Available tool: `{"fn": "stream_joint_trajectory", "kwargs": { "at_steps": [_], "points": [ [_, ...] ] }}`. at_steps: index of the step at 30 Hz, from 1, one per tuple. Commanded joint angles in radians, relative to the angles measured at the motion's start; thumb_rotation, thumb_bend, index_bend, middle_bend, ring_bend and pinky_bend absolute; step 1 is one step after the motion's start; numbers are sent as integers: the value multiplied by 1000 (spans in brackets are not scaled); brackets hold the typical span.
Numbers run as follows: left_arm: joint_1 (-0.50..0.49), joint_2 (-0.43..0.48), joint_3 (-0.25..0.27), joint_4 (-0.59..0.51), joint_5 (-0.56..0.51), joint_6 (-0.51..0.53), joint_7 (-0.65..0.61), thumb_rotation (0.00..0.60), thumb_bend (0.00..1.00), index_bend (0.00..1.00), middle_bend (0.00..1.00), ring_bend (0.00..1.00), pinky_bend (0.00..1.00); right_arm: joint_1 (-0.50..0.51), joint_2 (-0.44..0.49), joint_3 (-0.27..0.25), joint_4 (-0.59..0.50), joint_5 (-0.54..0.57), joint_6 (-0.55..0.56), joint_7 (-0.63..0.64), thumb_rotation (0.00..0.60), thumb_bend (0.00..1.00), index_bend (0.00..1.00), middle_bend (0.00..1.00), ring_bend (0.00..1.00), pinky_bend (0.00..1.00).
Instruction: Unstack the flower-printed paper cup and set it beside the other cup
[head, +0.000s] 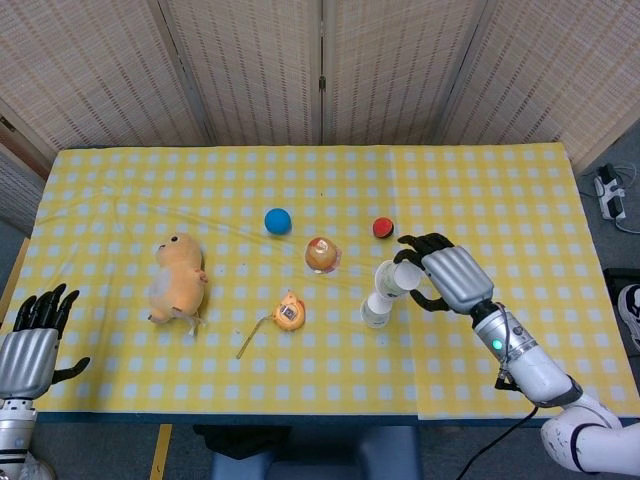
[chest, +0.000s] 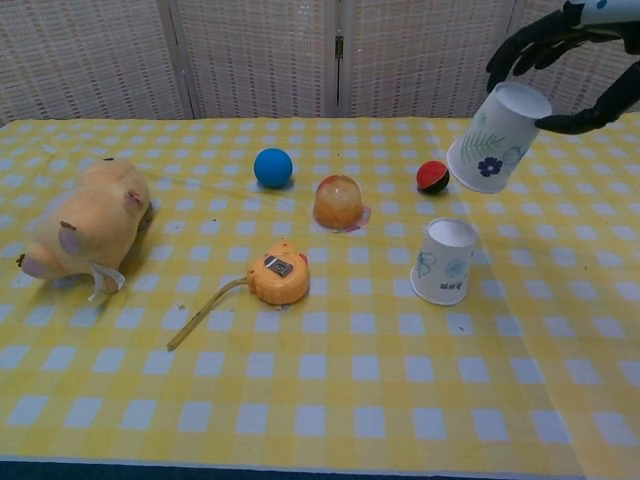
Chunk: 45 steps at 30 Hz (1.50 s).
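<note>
Now | right hand (chest: 560, 60) is pinching the flower-printed white paper cup (chest: 492, 140), tilted in the air, far-right above the other white paper cup (chest: 445, 261) | risk: thin rim grip slipping, cup dropping onto it | left hand (head: 35, 340) is idling with fingers spread, holding nothing

White blue-flowered cup (chest: 497, 136), yellow-checked tablecloth (chest: 330, 400)

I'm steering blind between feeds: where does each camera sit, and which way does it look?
Head view: high above the near edge, looking steeply down on the whole table; shows the left hand, and the right hand gripping the flower-printed cup.
Chest view: low at the near edge, looking across toward the screens; shows only the right hand's fingers.
Both share the lifted cup and the other cup.
</note>
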Motion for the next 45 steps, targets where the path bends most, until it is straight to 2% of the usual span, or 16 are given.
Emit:
{"fn": "stream_joint_trajectory", "kwargs": {
  "at_steps": [1, 6, 14, 20, 29, 45],
  "points": [
    [-1, -1, 0, -1, 0, 0, 0, 600, 208, 0, 0, 0, 0, -37, 22, -14, 12, -19, 17, 40, 600, 424, 351, 172, 169, 133],
    [-6, -4, -1, -7, 3, -3, 8, 600, 207, 0, 0, 0, 0, -61, -5, -43, 107, -12, -40, 104, 600, 423, 351, 176, 170, 133],
    [-8, -2, 0, -17, 6, 0, 17, 600, 208, 0, 0, 0, 0, -91, -148, -79, 294, -57, -81, 182, 600, 424, 351, 176, 181, 133],
    [-7, -1, 1, -22, 6, 2, 19, 600, 208, 0, 0, 0, 0, -96, -226, -87, 391, -104, -105, 239, 600, 424, 351, 176, 179, 133],
    [-6, -2, 4, -20, 3, 2, 17, 600, 208, 0, 0, 0, 0, -89, -282, -83, 445, -137, -129, 263, 600, 424, 351, 176, 177, 133],
    [-4, -9, 6, -1, -1, -1, 3, 600, 208, 0, 0, 0, 0, -74, -315, -72, 453, -132, -152, 222, 600, 423, 329, 171, 177, 133]
  ]
}}
